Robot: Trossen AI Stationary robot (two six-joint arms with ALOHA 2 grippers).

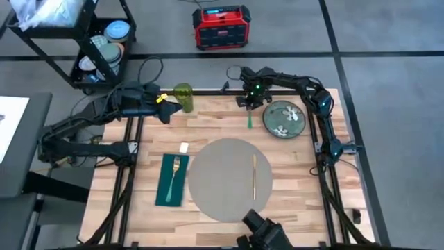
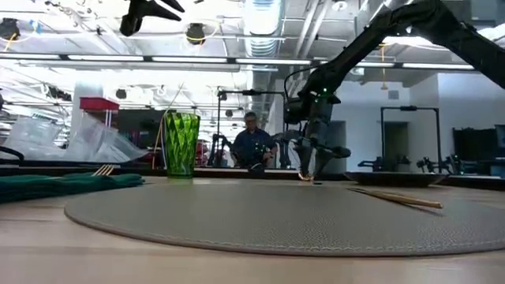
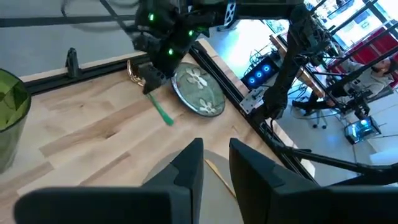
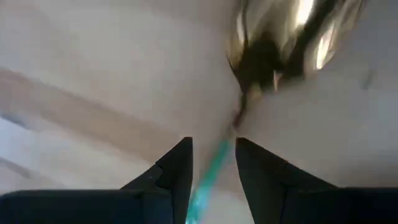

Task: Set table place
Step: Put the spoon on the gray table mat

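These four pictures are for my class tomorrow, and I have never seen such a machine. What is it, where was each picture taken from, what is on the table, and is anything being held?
It is a robot with two dark arms, each ending in a two-finger gripper, at a wooden table. One picture looks straight down, one looks level across the tabletop, and two come from cameras on the arms' wrists.

On the table lie a round grey mat with a gold knife on it, a green cloth with a gold fork, a green glass and a floral plate.

The right gripper is at the far edge beside the plate, open over a spoon with a green handle and gold bowl. The spoon's bowl is down at the tabletop; whether it touches is unclear. The left gripper waits open near the glass, holding nothing.
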